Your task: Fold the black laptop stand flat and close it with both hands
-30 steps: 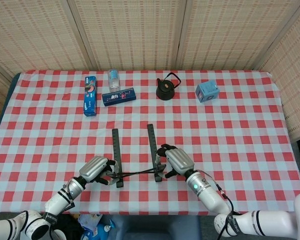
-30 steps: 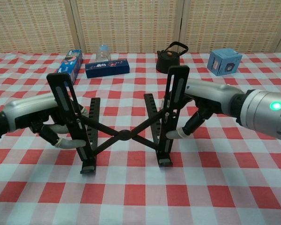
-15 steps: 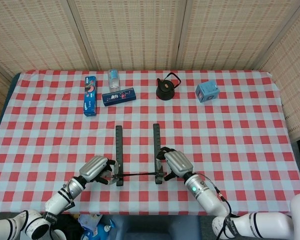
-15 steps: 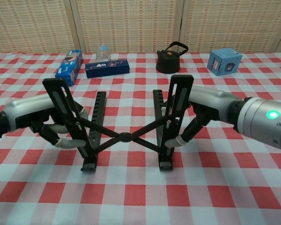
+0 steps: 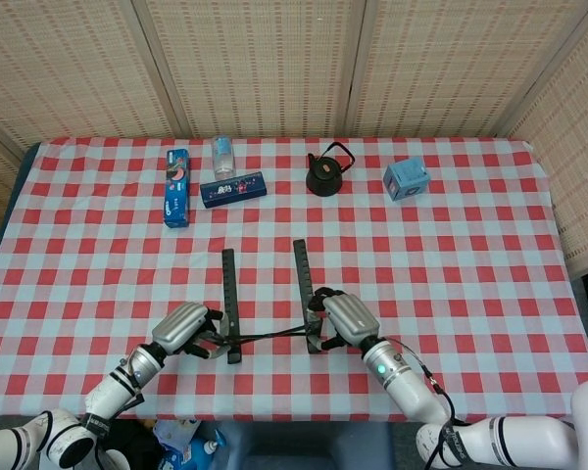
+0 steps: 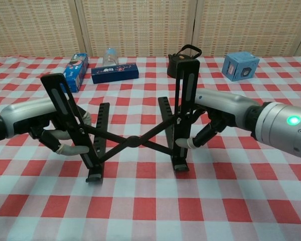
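Fingers [image 6: 65, 149] of both hands curl around the laptop stand [image 6: 133, 142] uprights.

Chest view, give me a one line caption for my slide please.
Both hands, left hand and right hand, grip the raised arms of the black laptop stand on the checkered tablecloth.

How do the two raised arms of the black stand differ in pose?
The stand's left raised arm leans back to the left; the right raised arm stands nearly upright. The left hand touches the left one; the right hand touches the right one. Both are black, slotted bars.
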`<state>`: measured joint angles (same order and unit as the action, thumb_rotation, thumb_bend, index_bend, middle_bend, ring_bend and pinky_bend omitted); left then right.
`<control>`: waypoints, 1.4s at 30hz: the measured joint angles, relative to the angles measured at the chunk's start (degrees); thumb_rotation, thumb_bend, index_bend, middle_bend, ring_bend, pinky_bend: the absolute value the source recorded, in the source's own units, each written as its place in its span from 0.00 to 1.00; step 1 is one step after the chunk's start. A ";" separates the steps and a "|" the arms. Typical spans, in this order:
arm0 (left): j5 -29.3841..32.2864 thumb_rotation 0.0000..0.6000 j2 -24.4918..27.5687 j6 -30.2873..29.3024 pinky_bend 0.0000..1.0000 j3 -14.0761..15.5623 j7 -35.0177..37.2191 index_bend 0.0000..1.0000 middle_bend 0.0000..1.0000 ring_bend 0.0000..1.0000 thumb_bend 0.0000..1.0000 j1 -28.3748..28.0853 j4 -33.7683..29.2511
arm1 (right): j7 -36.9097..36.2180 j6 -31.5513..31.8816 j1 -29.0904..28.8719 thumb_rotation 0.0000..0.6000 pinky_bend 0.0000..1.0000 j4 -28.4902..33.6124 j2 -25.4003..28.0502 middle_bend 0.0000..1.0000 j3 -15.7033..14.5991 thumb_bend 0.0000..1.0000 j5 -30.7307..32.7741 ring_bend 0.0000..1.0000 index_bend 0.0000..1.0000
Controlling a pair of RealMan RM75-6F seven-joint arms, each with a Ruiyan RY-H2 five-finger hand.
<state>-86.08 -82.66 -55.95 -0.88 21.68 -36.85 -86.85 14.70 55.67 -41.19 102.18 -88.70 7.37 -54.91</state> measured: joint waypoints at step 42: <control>-0.56 0.60 7.01 -1.87 0.75 -0.53 1.17 0.32 0.65 0.54 0.32 0.47 -2.14 | -1.70 3.37 1.29 1.00 0.22 1.16 -0.03 0.21 3.45 0.15 -1.14 0.14 0.15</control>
<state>-86.63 -75.65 -57.82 -1.41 22.85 -36.38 -89.00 13.00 59.03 -39.90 103.33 -88.74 10.82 -56.04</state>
